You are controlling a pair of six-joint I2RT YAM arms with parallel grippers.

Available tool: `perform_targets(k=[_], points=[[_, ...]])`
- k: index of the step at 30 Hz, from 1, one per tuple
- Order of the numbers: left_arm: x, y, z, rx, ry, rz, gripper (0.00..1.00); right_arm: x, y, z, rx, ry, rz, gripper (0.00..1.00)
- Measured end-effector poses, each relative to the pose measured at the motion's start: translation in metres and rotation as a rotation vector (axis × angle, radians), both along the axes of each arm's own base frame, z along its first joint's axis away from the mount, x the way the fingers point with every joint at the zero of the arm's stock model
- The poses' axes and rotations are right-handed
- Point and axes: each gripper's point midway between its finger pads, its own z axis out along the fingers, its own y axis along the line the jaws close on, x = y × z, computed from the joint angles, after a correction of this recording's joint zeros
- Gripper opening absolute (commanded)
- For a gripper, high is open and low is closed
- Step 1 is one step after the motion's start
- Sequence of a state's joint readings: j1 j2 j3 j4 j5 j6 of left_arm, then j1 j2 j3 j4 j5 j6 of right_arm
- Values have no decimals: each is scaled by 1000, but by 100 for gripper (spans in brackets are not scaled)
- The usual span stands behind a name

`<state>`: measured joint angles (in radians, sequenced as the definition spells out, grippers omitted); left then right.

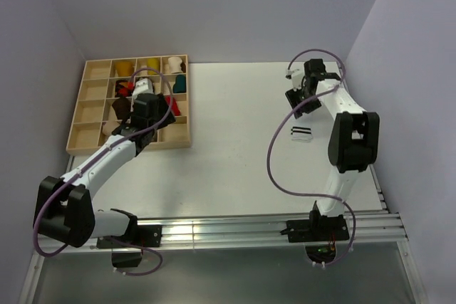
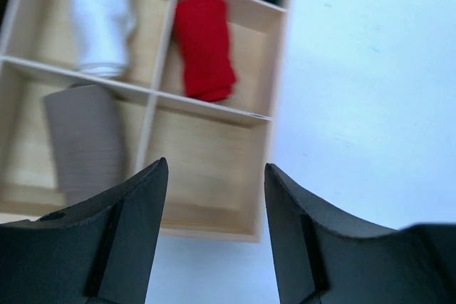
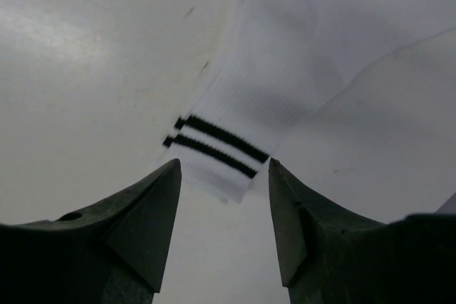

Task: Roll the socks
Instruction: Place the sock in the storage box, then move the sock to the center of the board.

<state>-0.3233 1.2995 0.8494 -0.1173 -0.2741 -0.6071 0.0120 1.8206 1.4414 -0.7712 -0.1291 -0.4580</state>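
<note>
Top external: white table [image 1: 235, 126] bears a striped sock [image 1: 302, 134]; lilac walls [image 1: 214, 5].

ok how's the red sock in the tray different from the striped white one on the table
The red sock is plain; the white sock has two dark cuff stripes. The red sock sits bundled in a tray compartment; the white sock lies flat on the table. Both lie ungripped.

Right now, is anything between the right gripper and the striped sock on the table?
Nothing visible. In the right wrist view the right gripper, fingers open, frames the white sock at its black-striped cuff, with only bare table around it.
</note>
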Motion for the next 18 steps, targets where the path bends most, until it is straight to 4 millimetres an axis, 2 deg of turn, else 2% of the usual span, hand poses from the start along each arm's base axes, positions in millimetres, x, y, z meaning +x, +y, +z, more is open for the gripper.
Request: perform_targets(k=[4, 7, 8, 11, 15, 18], points=[[0, -33, 17, -10, -35, -76, 61, 40, -14, -16, -39, 9, -62, 52], [-5, -48, 19, -12, -40, -114, 61, 48, -24, -31, -60, 45, -102, 45], [-6, -51, 19, -12, -38, -122, 61, 47, -25, -36, -65, 62, -111, 39], [-8, -55, 19, -11, -37, -135, 61, 39, -31, -49, -90, 115, -135, 36], [-11, -59, 18, -9, -33, -148, 60, 24, -34, -65, -133, 181, -123, 35], [-13, -64, 18, -9, -34, -165, 60, 11, -27, -73, -184, 213, -79, 35]])
